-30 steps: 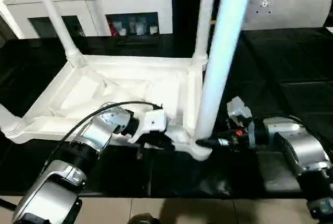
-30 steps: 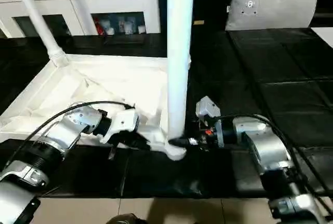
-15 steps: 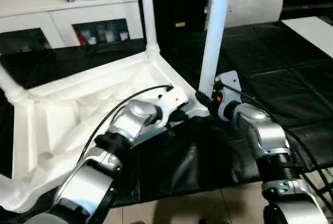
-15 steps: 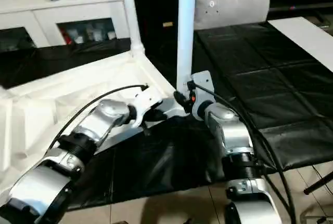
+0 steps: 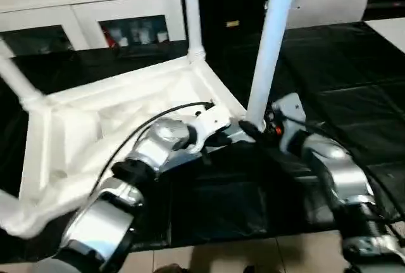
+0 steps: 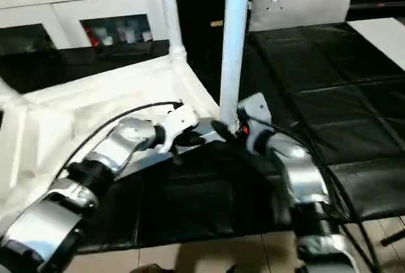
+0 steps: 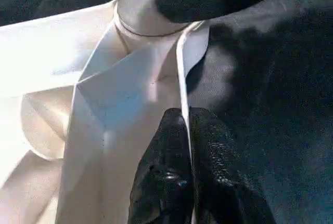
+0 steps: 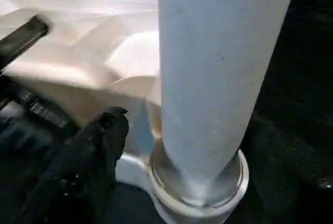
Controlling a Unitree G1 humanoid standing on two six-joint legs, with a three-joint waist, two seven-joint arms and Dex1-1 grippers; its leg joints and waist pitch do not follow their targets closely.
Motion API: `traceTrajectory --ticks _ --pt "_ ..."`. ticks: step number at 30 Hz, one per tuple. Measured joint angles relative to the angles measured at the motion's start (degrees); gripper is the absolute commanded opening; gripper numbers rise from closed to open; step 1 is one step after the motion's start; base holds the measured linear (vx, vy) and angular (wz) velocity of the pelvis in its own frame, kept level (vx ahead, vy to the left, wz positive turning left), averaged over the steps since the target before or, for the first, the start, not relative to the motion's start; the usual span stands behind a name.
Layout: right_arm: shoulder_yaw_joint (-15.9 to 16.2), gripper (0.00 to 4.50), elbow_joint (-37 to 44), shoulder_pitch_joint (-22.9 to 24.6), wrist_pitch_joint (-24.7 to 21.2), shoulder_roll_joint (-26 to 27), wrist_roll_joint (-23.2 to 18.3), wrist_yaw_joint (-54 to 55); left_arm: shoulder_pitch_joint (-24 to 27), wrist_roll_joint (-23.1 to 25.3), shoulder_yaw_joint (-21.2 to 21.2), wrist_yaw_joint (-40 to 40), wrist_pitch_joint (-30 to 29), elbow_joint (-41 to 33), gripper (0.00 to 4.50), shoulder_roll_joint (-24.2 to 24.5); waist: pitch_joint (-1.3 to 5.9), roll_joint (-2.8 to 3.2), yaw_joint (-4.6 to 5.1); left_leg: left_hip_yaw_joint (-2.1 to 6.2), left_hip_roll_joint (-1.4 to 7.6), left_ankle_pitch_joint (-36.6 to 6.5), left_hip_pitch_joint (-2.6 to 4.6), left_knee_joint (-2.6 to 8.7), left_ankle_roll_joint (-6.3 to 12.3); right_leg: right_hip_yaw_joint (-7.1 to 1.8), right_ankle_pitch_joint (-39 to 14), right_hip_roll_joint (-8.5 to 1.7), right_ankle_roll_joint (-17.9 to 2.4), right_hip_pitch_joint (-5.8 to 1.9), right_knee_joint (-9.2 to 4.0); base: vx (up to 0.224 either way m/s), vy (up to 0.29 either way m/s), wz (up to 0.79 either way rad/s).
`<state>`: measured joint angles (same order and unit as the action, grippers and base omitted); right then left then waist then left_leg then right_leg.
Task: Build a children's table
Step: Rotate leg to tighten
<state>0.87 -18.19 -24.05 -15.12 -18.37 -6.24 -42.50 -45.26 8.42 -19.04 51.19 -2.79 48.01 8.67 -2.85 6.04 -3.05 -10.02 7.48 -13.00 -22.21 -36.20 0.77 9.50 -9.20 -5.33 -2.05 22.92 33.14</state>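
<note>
Over the last second you turned the tabletop [image 5: 120, 105] on the black mat, so the corner under the near leg [image 5: 271, 45] swung away from you. The left gripper [image 7: 186, 130] went with it, pinched tight on the rim just beside that corner's socket. The right gripper [image 8: 104, 130] had clasped the leg's base; you spread its jaws, and one finger [image 8: 83, 172] then stood apart from the leg, beside the socket [image 8: 195, 193].

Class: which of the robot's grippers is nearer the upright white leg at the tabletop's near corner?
Right. The right gripper sits at the base of the leg; the left gripper pinches the tabletop rim a little along from it.
</note>
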Motion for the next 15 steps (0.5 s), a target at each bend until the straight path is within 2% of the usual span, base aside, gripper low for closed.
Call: traceTrajectory --ticks 2,6,10,13,15 --pt "0.83 4.34 0.02 0.3 1.02 -3.44 -0.58 -5.2 0.73 -0.02 -0.19 2.23 1.56 -0.59 0.0 1.21 -0.01 -0.02 -0.37 -0.03 0.01 0.0 0.02 -0.08 -0.01 -0.05 0.04 0.0 0.03 -0.04 0.0 0.0 0.0 0.0" --pt "2.2 4.34 0.02 0.51 2.12 -9.06 -1.46 -14.56 1.39 -0.3 -0.91 6.09 5.06 -0.75 0.0 4.19 -0.01 -0.05 -0.51 -0.09 0.01 0.0 0.03 -0.11 -0.01 -0.12 0.09 0.0 0.0 -0.05 -0.01 0.0 0.0 0.0" --pt "3.88 4.34 -0.29 1.05 4.05 -12.13 -2.64 -22.28 2.8 -1.23 -1.14 11.57 8.61 -1.96 0.0 7.23 0.0 -0.07 -0.7 -0.1 0.04 0.0 -0.01 -0.1 0.0 -0.12 0.07 0.01 0.02 0.03 0.03 0.0 0.0 0.0" --pt "4.66 4.34 -1.81 0.48 5.99 -13.32 -2.82 -26.34 3.83 -2.04 -1.58 16.33 10.85 -3.02 0.0 9.17 0.01 -0.09 -1.57 -0.14 0.05 0.0 0.0 -0.11 0.0 -0.13 0.06 0.02 0.02 0.05 0.04 0.0 0.0 0.0" --pt "5.0 3.99 -2.92 -0.45 6.55 -13.62 -2.98 -28.08 4.33 -2.42 -2.17 18.98 12.14 -3.92 0.0 10.07 0.0 -0.18 -2.14 -0.19 0.06 0.0 0.01 -0.12 0.0 -0.17 0.08 0.02 0.0 0.05 0.05 0.0 0.0 0.0"
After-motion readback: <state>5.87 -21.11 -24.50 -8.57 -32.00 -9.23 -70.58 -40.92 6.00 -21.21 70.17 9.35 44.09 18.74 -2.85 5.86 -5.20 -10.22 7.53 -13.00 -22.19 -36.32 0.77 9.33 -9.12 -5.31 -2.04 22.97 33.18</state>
